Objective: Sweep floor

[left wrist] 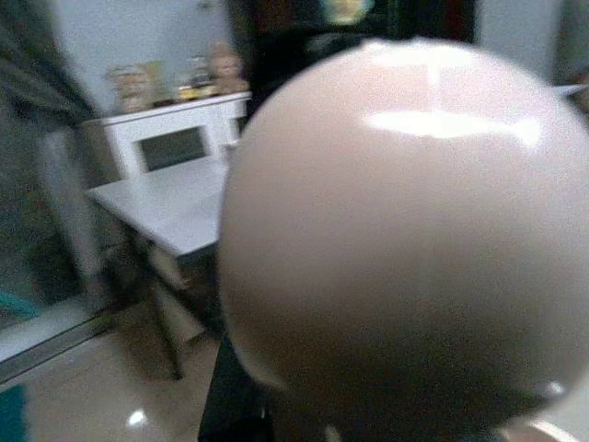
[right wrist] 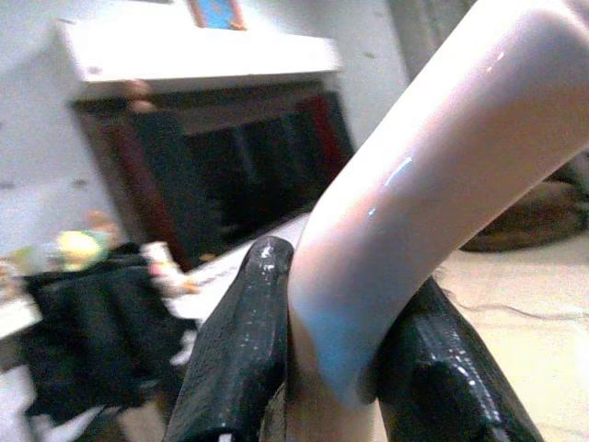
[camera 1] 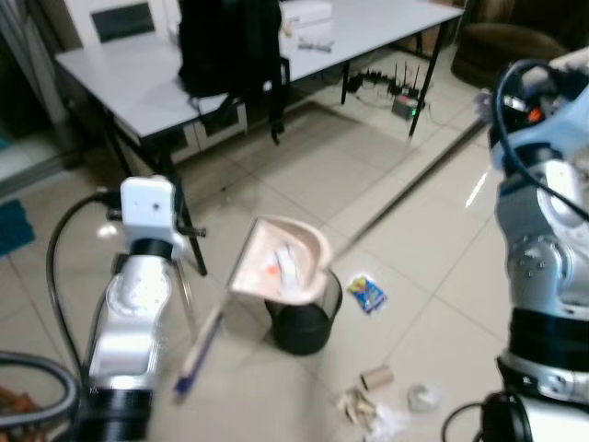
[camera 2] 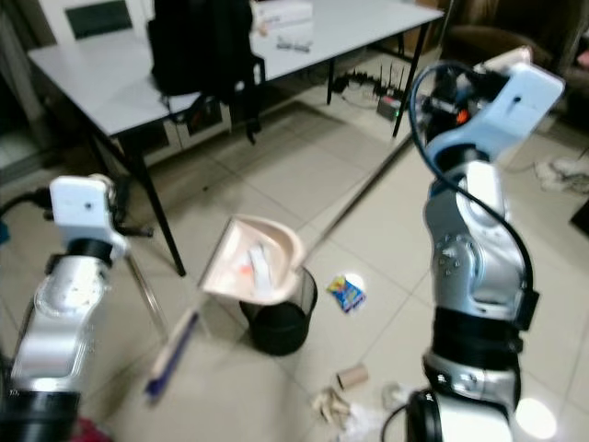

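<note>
A pale pink dustpan (camera 1: pixel 281 262) tilts over a black bin (camera 1: pixel 304 324), with white and orange scraps lying in it. Its long thin handle (camera 2: pixel 368 189) runs up to my right gripper (right wrist: pixel 336 359), which is shut on the curved pale top of the handle. A beige broom head with blue bristles (camera 1: pixel 198 354) slants down beside the bin, below my left arm (camera 1: pixel 138 276). A pale pink rounded surface (left wrist: pixel 405 230) sits right against the left wrist camera. Litter lies on the tiles: a blue and yellow wrapper (camera 1: pixel 366 293), a cardboard tube (camera 1: pixel 375 377) and crumpled paper (camera 1: pixel 423 398).
A grey table (camera 1: pixel 138 83) stands ahead with a black backpack (camera 1: pixel 230 41) on it and thin black legs (camera 1: pixel 193 249) close to my left arm. A router and cables (camera 1: pixel 400 97) lie under its far end. A dark armchair (camera 1: pixel 497 46) sits far right.
</note>
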Motion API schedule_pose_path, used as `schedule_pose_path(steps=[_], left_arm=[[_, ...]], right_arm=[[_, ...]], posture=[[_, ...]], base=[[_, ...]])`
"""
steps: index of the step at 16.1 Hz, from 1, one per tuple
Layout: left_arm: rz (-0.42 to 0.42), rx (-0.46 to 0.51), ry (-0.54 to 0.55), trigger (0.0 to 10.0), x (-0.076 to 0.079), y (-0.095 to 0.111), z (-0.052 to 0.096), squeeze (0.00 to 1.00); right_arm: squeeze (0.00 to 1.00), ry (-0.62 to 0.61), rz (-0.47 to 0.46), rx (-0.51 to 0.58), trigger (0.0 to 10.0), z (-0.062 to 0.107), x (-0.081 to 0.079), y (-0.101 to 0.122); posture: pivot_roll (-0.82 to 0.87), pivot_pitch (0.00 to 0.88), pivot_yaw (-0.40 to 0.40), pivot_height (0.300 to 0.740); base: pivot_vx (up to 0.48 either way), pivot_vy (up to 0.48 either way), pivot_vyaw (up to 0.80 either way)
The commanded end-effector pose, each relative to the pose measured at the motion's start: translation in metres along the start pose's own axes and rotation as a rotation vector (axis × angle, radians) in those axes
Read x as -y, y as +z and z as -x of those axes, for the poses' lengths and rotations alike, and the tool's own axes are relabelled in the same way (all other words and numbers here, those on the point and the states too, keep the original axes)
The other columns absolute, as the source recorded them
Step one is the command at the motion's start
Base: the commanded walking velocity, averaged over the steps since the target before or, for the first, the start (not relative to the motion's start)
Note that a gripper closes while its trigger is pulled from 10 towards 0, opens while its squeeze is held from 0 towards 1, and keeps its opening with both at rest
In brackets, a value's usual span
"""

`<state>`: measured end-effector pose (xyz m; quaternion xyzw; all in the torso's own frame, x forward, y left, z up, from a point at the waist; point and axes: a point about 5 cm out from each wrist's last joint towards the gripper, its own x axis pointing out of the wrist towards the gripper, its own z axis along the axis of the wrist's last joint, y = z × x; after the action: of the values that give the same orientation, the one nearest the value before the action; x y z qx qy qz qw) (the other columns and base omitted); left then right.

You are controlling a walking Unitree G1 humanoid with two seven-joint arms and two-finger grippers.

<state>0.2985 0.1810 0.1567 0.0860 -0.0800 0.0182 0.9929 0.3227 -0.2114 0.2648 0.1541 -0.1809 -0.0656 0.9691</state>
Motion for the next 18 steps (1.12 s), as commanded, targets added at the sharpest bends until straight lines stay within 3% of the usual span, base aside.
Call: schedule_pose_path(steps=[1, 12, 18], left_arm=[[-0.012, 0.024, 0.004, 10.0, -0.003, 0.006, -0.001, 0.00], [-0.002, -0.006, -0.018, 10.0, 0.002, 0.003, 0.003, 0.00], [0.000, -0.014, -0.031, 10.0, 0.004, 0.003, 0.002, 0.00]], right_arm=[[0.00, 0.009, -0.005, 0.060, 10.0, -0.002, -0.004, 0.013], [0.00, -0.015, 0.026, 0.090, 10.0, -0.003, -0.001, 0.014], [0.00, 0.122, 0.184, 0.150, 10.0, -0.002, -0.019, 0.011]], posture=[[0.01, 0.010, 0.013, 0.740], [0.01, 0.023, 0.014, 0.740], [0.01, 0.028, 0.017, 0.740]], base=[[0.345, 0.000, 0.00], [0.000, 0.000, 0.00], [0.000, 0.000, 0.00]])
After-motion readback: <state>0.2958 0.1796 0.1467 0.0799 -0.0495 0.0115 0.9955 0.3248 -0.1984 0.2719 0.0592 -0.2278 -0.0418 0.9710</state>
